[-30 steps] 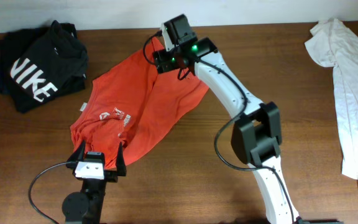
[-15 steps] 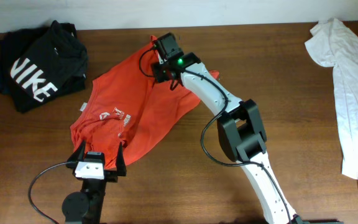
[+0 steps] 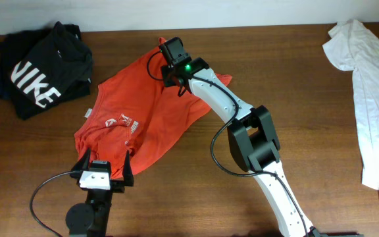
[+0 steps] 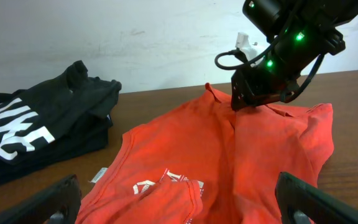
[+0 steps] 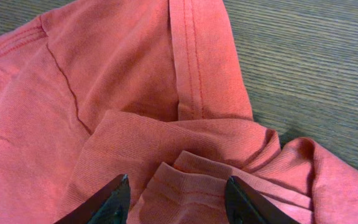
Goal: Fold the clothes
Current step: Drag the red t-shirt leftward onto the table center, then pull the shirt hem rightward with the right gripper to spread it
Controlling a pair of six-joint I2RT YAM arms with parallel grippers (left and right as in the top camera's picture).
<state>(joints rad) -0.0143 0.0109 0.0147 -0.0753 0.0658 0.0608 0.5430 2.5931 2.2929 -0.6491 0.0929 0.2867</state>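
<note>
Right end effector [image 3: 174, 60] sits low over the far edge of the red-orange T-shirt [image 3: 156, 108], its fingers [image 5: 118, 194] spread apart with a bunched fold of cloth between them, not pinched. The T-shirt lies crumpled near the middle of the worktop [image 3: 308, 85], left of centre, with its small white logo [image 3: 120, 122] facing up. Left end effector [image 3: 105, 164] is at the shirt's near hem, fingers wide apart and gripping nothing. A black shirt with white lettering [image 3: 35, 76] is piled at the far left corner. A white garment [image 3: 372, 92] lies stretched along the right edge.
</note>
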